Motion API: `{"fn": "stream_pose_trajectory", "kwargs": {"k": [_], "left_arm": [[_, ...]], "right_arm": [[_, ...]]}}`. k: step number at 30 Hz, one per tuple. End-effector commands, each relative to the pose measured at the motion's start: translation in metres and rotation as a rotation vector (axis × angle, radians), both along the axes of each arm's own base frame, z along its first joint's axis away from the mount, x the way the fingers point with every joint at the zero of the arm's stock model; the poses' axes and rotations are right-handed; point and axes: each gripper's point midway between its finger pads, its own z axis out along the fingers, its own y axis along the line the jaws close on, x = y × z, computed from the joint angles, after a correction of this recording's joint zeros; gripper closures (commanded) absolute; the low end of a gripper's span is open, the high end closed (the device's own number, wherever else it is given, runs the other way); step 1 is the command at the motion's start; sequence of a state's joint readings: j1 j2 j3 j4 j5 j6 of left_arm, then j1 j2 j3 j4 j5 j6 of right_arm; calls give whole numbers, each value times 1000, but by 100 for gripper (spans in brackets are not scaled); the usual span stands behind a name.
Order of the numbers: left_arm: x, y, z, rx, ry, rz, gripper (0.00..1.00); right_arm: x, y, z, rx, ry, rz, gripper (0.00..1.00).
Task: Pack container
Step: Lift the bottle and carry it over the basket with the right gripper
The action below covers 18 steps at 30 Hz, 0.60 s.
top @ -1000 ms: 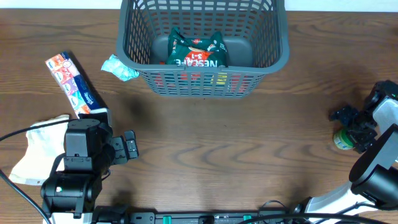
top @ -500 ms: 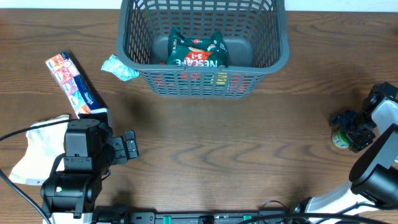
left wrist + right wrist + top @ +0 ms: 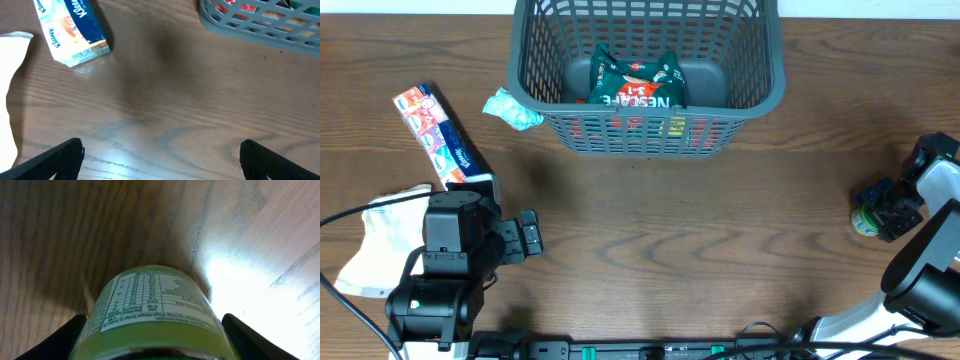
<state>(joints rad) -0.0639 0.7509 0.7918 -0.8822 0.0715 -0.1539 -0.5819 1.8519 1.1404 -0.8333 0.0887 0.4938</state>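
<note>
Not far along imo: left pincer (image 3: 529, 232) gapes wide, empty, right pincer (image 3: 882, 207) straddles a green bottle (image 3: 152, 307) (gripping or not, can't tell), tissue pack (image 3: 435, 135) lies loose on the surface (image 3: 700, 220), and the far basket (image 3: 770, 80) has a coffee packet (image 3: 638, 85) in it.

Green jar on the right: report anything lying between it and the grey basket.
Nothing visible does: the wooden table is bare between the small green-labelled jar and the large dark grey slotted plastic basket.
</note>
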Motion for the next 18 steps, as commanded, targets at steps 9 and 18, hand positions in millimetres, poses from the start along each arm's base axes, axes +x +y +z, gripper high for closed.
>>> {"fn": "stream_pose_trajectory", "kwargs": {"k": [9, 18], "left_arm": [[3, 0, 8, 4, -22, 1, 1], [3, 0, 8, 4, -22, 1, 2]], "right_arm": [[66, 23, 92, -92, -114, 292, 99], [145, 105, 257, -166, -440, 720, 99]]}}
